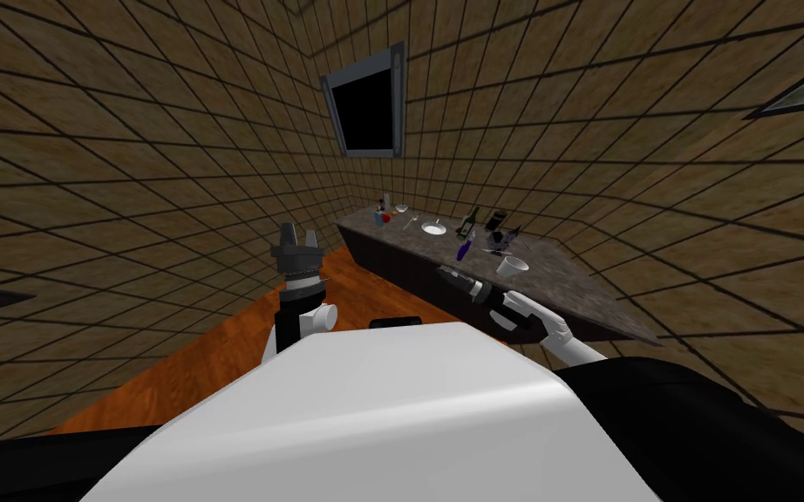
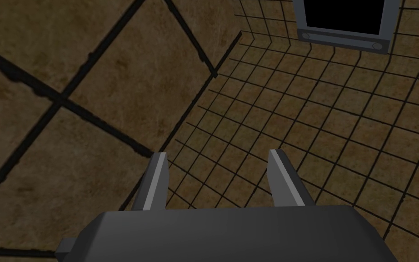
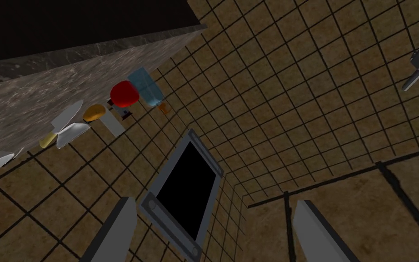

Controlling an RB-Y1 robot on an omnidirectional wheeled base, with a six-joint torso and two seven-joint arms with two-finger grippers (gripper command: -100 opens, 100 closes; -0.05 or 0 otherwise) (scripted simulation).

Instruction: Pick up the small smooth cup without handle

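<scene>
Cup (image 1: 512,266): small, white and handleless, on the marbled counter (image 1: 566,292) near its front edge.
Right pincer (image 3: 215,202): fingers spread wide with nothing between them. In the head view it reaches toward the counter and sits near the cup, not touching it.
Left pincer (image 2: 217,153): spread too, raised on my left, well apart from the counter.
Handling: I judge it light and stiff, with a smooth wall that is likely slippery, so it could tip easily if nudged.
Hold: across the middle of the wall from both sides, squeezing gently.
</scene>
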